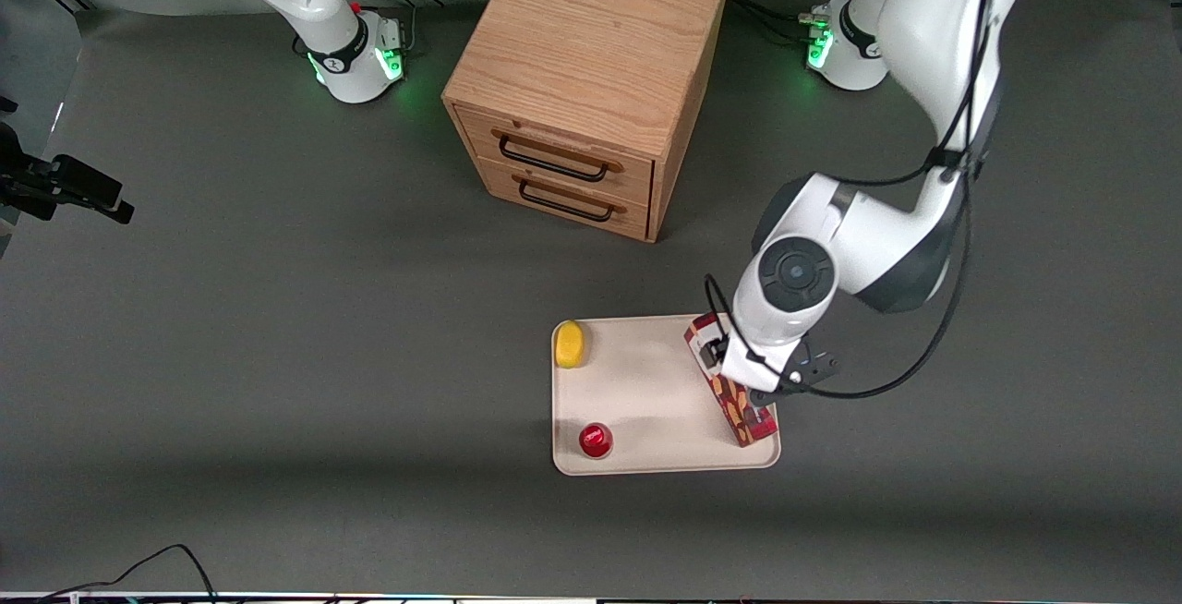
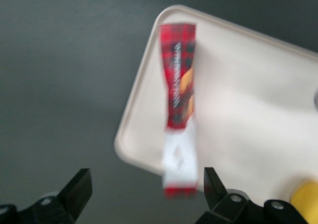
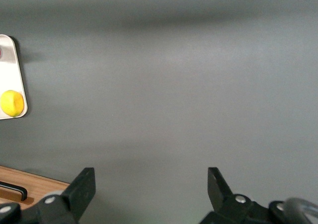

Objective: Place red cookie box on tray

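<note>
Jaws spread wide, the gripper [image 2: 145, 189] hangs over the red cookie box [image 2: 179, 105], lying lengthwise along the tray's [image 2: 248, 110] edge.

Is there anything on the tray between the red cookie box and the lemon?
No. In the front view, bare tray separates the red cookie box from the lemon; the red can sits nearer the camera. The open gripper hovers above the box.

Non-task items on the grey worktop [image 1: 277, 355]

Oak two-drawer cabinet [image 1: 584, 78], black handles; yellow lemon [image 1: 571, 344]; small round red can [image 1: 596, 440], nearer the front camera than the lemon.
</note>
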Motion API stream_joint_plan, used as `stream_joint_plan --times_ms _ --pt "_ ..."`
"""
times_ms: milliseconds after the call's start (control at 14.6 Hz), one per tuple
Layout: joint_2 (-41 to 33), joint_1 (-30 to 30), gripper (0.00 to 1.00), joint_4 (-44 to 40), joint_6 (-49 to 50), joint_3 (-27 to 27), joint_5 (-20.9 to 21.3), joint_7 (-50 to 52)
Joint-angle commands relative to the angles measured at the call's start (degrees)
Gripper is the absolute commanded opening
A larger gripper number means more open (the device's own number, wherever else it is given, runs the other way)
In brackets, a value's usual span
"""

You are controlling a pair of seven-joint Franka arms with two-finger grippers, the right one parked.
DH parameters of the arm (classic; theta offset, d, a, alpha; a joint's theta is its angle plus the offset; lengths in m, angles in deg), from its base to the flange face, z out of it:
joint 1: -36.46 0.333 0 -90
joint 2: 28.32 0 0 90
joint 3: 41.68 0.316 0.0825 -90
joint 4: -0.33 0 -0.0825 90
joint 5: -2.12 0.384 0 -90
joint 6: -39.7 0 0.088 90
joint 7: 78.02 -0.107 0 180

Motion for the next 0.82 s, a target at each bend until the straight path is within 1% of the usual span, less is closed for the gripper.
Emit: stream_joint_plan --times_ms 0,137,274,411,548,753 --pt "-8.6 2.7 1.00 1.3 10.3 1.6 -2.7 -12.4" --pt "-16.8 2.7 1.00 9.0 10.0 5.9 -3.6 -18.4" --pt "-24.6 2.7 1.00 16.8 7.9 11.3 -6.8 -28.3" --pt "-31.5 2.7 1.00 23.9 6.4 14.8 -7.4 -36.2" --pt "-38.4 2.7 1.00 30.8 4.0 18.0 -7.4 -41.2" --pt "-41.9 2.6 1.00 31.1 5.9 23.0 -7.3 -49.0"
